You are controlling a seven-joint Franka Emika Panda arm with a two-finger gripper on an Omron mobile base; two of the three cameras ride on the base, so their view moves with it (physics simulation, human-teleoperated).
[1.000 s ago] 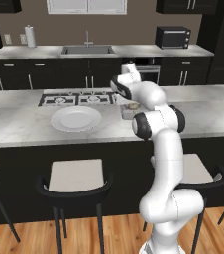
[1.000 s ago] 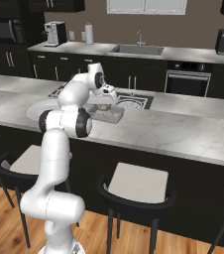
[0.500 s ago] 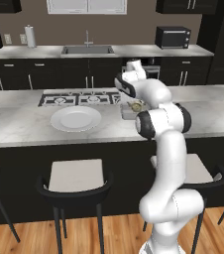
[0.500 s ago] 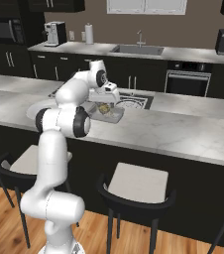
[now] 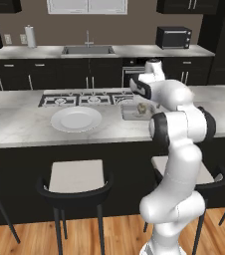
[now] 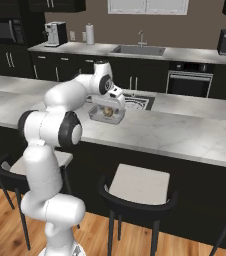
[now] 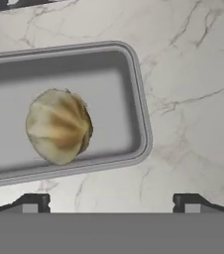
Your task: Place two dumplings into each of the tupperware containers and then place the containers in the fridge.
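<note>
Dark-cabinet kitchen, marble island counter: clear greyish tupperware container holding one dumpling; gripper above, fingers spread, empty.

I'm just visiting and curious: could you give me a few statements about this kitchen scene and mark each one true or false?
1. A dumpling lies inside the clear container. True.
2. The tool is clamped on the dumpling. False: its jaws stand wide open and hold nothing.
3. The container sits on the marble counter. True.
4. The round white plate is heaped with dumplings. False: it is bare.
5. The container is on a stool. False: it is on the counter, near the cooktop.
</note>
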